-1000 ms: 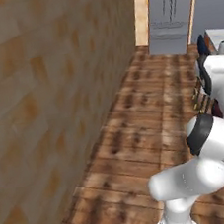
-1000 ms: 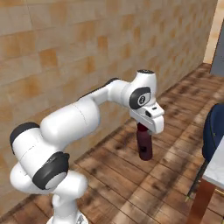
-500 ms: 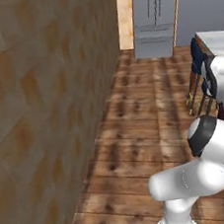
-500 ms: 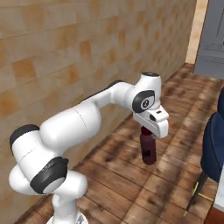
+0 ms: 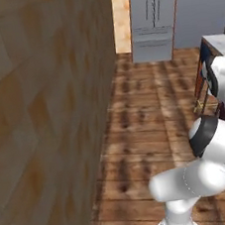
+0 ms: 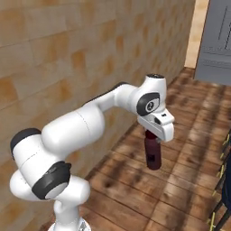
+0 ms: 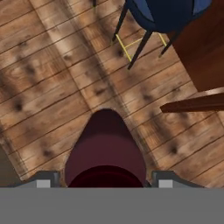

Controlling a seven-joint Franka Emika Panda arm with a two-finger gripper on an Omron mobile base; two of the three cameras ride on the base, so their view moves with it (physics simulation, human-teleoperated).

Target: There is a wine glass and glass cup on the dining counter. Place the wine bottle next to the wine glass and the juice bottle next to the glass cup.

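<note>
My gripper [image 6: 153, 135] is shut on the juice bottle [image 6: 153, 154], a stubby dark maroon bottle that hangs upright in the air above the wooden floor. In the hand view the juice bottle [image 7: 105, 151] sits between the two fingertips [image 7: 43, 179], with floor planks below it. A corner of the dining counter [image 5: 214, 42] shows at the far right, and its reddish wood base [image 7: 203, 50] stands close by. The wine glass, the glass cup and the wine bottle are out of view.
A tan stone wall [image 5: 42, 93] runs along the left, close to the arm. A blue stool [image 7: 164, 13] with dark legs stands by the counter base. A grey fridge [image 5: 153, 19] closes the far end of the wooden floor [image 5: 144, 110].
The whole picture has shifted: the base has driven on, and the grey fridge and the counter have come closer. The gripper still holds the juice bottle the same way.
</note>
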